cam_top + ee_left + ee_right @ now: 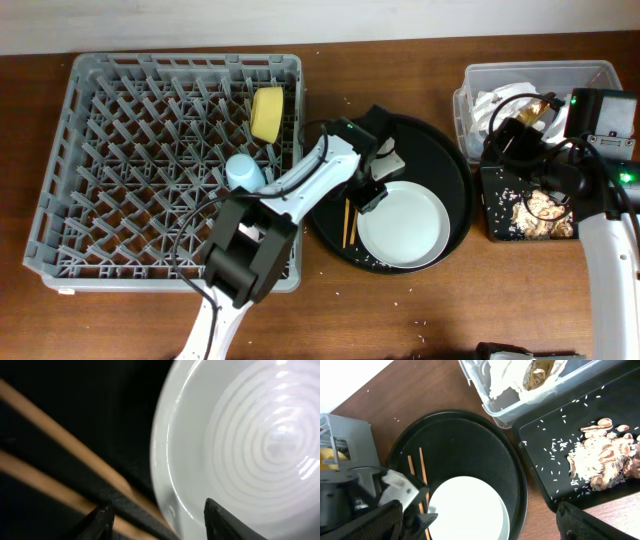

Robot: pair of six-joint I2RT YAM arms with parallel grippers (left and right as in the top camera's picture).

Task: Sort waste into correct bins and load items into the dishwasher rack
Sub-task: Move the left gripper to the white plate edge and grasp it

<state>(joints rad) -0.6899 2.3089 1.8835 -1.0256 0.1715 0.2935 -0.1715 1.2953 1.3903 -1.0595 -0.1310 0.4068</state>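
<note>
your left claw [159, 512] stands open at the bottom of the left wrist view, one finger on each side of the left rim of the pale plate [250, 445]. neither finger is pressed onto the rim. just left of that claw lie the two wooden chopsticks [60, 440], side by side on the round black tray [455, 170], close to the plate's rim and right beside the outer finger.

your left arm rises from the bottom of the overhead frame and crosses the lower right corner of the grey rack [100, 130]. it then bends down onto the plate's left side.

in the rack you have one yellow bowl [267, 112] on its edge near the upper right, and one light-blue cup [245, 172] below it, next to the arm.

your right claw [475, 525] hangs wide open and empty over the bins at the right of the tabletop [400, 320]. there are two bins. the clear tub [475, 85] holds the white napkin [500, 100] and the foil wrapper [540, 375]. the black rectangular tray [495, 215] holds a pile of tan food scraps [540, 208] among scattered rice grains [560, 445].
</note>
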